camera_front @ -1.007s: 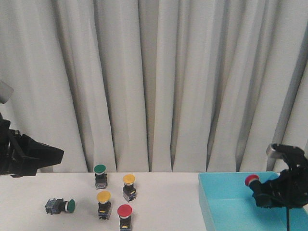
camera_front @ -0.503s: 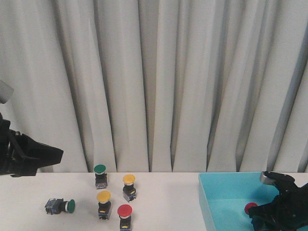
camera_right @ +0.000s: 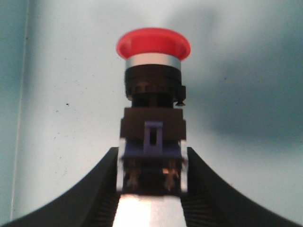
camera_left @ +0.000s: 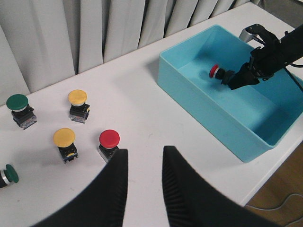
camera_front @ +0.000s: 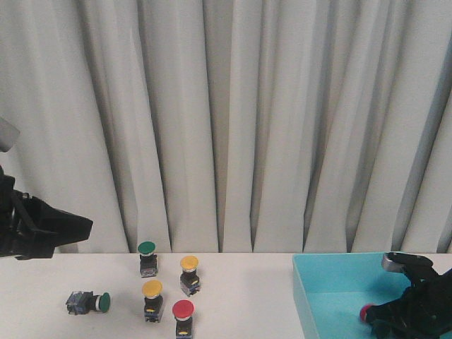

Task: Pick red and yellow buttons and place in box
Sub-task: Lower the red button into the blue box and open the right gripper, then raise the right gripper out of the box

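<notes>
The white table (camera_left: 142, 109) carried the turquoise box (camera_left: 199, 94) at its right end. Inside the box, the right gripper (camera_right: 151, 189) was low, clamped on the body of a red button (camera_right: 152, 94), cap pointing left. The left gripper (camera_left: 142, 163) hovered with fingers apart high and to the left of another red button (camera_left: 109, 140). Two yellow buttons (camera_left: 77, 98) and two green-capped switches (camera_left: 17, 102) stood nearby on the table.

Even, soft light; right wrist view blurred; faint shadows.
</notes>
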`<act>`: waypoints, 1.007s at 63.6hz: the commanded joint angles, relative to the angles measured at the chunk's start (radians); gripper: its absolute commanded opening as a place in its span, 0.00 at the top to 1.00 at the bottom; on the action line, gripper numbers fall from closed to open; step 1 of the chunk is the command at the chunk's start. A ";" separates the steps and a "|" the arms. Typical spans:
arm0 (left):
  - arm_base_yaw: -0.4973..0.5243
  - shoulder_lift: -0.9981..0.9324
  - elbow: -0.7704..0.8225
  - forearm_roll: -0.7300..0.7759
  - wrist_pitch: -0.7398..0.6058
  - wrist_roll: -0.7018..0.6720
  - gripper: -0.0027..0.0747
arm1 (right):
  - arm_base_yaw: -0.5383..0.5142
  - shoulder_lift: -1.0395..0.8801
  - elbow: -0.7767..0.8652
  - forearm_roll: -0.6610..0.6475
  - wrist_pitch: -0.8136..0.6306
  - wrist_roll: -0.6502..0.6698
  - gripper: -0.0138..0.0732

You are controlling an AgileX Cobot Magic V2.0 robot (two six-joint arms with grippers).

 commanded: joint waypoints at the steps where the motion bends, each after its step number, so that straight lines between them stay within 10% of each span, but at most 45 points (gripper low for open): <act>1: 0.002 -0.024 -0.028 -0.044 -0.037 -0.011 0.74 | -0.007 -0.047 -0.028 0.001 -0.023 0.000 0.46; 40: 0.002 -0.024 -0.028 -0.045 -0.040 -0.010 0.74 | -0.007 -0.244 -0.152 0.030 0.089 0.000 0.41; 64: 0.002 -0.024 -0.028 -0.045 -0.039 -0.010 0.74 | -0.007 -0.619 -0.165 0.232 0.154 -0.105 0.64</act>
